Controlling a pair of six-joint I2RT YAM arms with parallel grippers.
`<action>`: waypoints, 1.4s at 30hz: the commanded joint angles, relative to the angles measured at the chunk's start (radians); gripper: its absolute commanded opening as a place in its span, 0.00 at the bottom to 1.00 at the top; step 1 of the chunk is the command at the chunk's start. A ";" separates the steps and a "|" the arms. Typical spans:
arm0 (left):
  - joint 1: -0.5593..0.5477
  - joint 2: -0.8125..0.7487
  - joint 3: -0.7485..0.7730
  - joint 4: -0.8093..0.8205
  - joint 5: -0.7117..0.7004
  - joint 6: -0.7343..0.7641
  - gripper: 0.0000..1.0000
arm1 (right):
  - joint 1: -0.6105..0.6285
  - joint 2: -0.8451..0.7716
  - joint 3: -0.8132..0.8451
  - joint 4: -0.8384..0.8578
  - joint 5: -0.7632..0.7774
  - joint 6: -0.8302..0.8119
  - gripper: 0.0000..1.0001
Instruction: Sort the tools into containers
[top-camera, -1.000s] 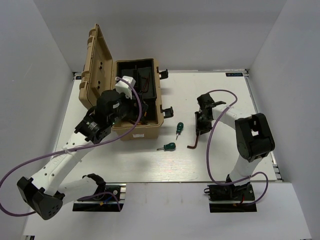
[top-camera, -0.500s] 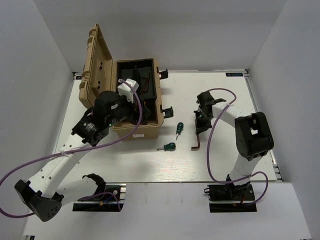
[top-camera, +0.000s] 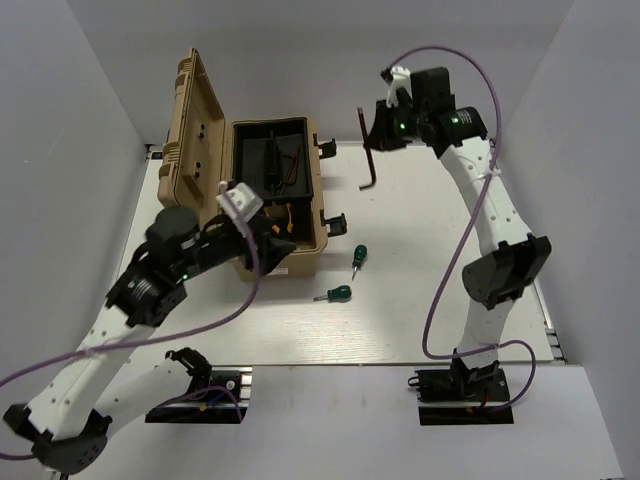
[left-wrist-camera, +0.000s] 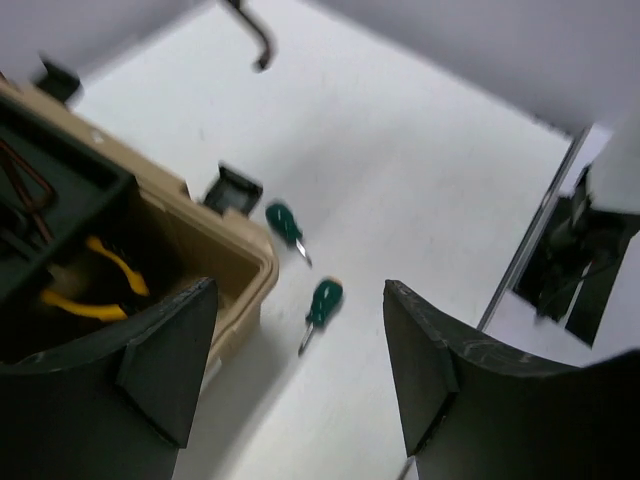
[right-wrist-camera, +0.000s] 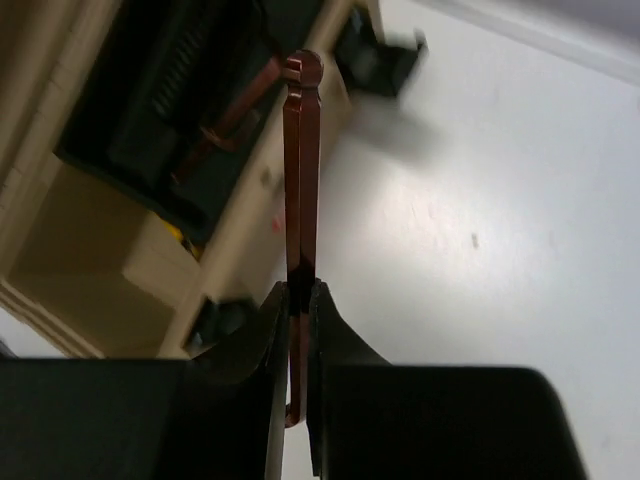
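While the left hand (left-wrist-camera: 295, 330) gapes empty, the right hand (right-wrist-camera: 298, 292) pinches a thin, dark-red, L-shaped hex key (right-wrist-camera: 301, 170).

hex key (right-wrist-camera: 301, 180): lower end hidden between my right jaws
latch (right-wrist-camera: 380, 55) on toolbox (right-wrist-camera: 60, 240): blurred
pliers (left-wrist-camera: 75, 303) inside toolbox: partly behind my left jaws

The far screwdriver (top-camera: 358, 256) and near screwdriver (top-camera: 335, 294) lie on the table (top-camera: 430, 300), right of the case (top-camera: 305, 255).

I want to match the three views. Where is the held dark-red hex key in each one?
Top external: hex key upper centre, hanging.
Left wrist: hex key at the top edge, dark.
Right wrist: hex key centre, in the right gripper.
Shared landmark: tan toolbox.
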 joint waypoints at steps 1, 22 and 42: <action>-0.002 -0.110 -0.019 0.094 0.011 0.000 0.77 | 0.025 0.134 0.230 0.017 -0.133 0.037 0.00; -0.002 -0.088 -0.067 0.093 -0.024 -0.077 0.78 | 0.148 0.504 0.323 0.875 -0.386 0.330 0.00; -0.084 0.296 0.053 -0.099 0.003 0.084 0.81 | 0.128 0.219 0.146 0.434 -0.348 -0.004 0.19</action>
